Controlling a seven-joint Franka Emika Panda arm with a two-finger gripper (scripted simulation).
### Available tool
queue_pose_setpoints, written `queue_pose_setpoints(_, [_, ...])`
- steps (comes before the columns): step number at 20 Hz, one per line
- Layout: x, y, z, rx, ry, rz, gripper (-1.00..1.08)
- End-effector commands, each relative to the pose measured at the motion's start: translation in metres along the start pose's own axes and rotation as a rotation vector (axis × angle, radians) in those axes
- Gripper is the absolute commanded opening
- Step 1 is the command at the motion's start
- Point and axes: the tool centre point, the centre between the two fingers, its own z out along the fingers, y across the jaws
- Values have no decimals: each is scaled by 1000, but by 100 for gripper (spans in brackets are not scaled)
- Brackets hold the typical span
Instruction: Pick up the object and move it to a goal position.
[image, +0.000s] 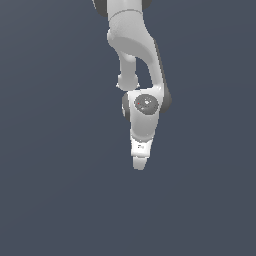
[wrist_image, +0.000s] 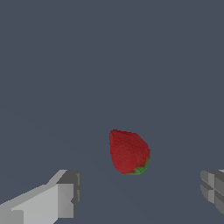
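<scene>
Nothing is grasped yet, so I'd call the task early stage. One small rounded red strawberry-like object (wrist_image: 128, 152) with a bit of green leafy cap at one end lies on the flat dark grey-blue surface (wrist_image: 109, 65), loose, touching neither finger. The white Franka arm (image: 137, 50) points its wrist down, and the white-and-grey parallel-jaw gripper (wrist_image: 140, 192) hangs over the object with its jaws spread wide. In the wrist view one light grey finger (wrist_image: 65, 192) sits well to one side of the berry and the other finger (wrist_image: 214, 190) well to the other, with the gap between them clearly wider than the berry.

The berry is not squarely between the fingertips: in the wrist view it lies beyond the line joining them and somewhat nearer the first finger. How high the gripper is above the surface, I can't tell.

In the exterior view the object doesn't show at all; the hand (image: 141, 150) likely covers it.

Left to do, by my read: centre over it, come down, pinch, lift, carry to the goal. No goal marker shows in either view, so I can't say where it goes.

Surroundings: just bare surface, no other items visible, and no obstacle on the approach. Main risk is the object's rounded shape slipping out of a pinch.
</scene>
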Motion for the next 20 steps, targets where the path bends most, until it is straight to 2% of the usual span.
queue_pose_setpoints(1, [1, 0, 2, 1, 0, -32, 100])
queue_pose_setpoints(11, [1, -1, 8, 2, 0, -54, 100])
queue_pose_setpoints(20, [1, -2, 48, 2, 0, -59, 100])
